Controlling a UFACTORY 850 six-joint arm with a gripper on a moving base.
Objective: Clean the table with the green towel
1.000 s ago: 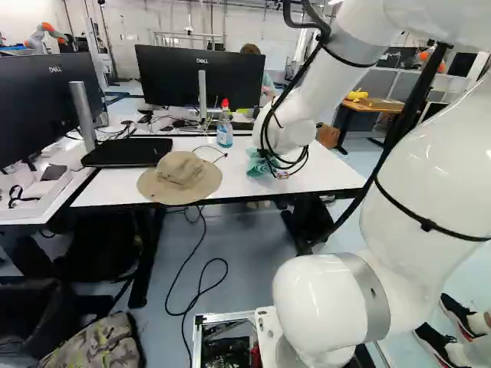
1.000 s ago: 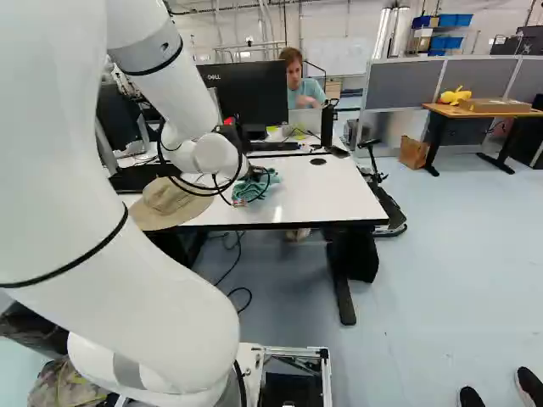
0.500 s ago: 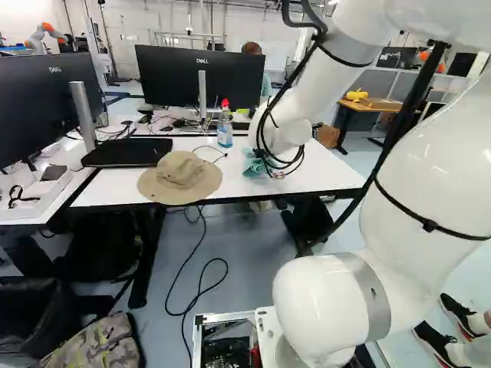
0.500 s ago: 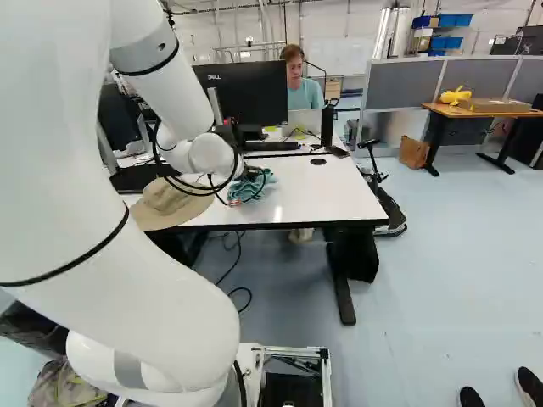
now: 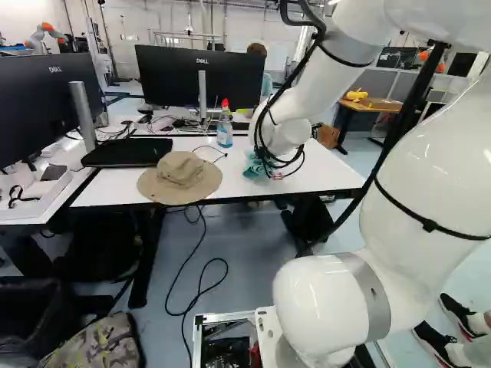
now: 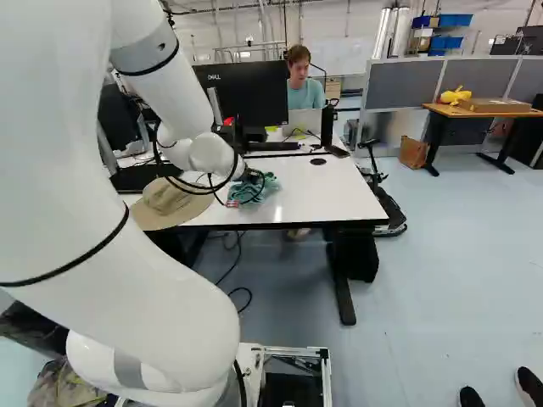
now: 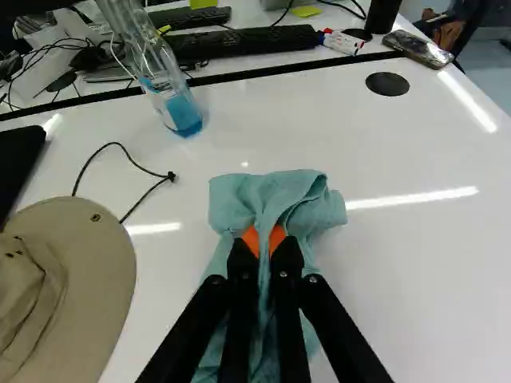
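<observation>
At the arm's end in the right base view, my gripper (image 6: 254,176) shows as a small dark part above the green towel (image 6: 266,190), which lies bunched on the white table (image 6: 335,191). In the wrist view the gripper (image 7: 264,239) is shut on the green towel (image 7: 271,191), a fold pinched between its orange pads. Loose cloth spreads ahead of the fingers and under them, against the tabletop. Arm and cables cover part of the towel in the left base view.
A tan hat (image 7: 104,271) with a dark cord lies beside the towel. A spray bottle (image 5: 224,129) with blue liquid stands farther back. A black laptop (image 5: 126,152), monitors (image 5: 199,77) and a keyboard (image 7: 251,41) are around. Another robot (image 5: 42,34) stands far behind.
My arm's end has shifted a little toward the hat's side in both base views, and the gripped towel has moved with it. The base has stayed put.
</observation>
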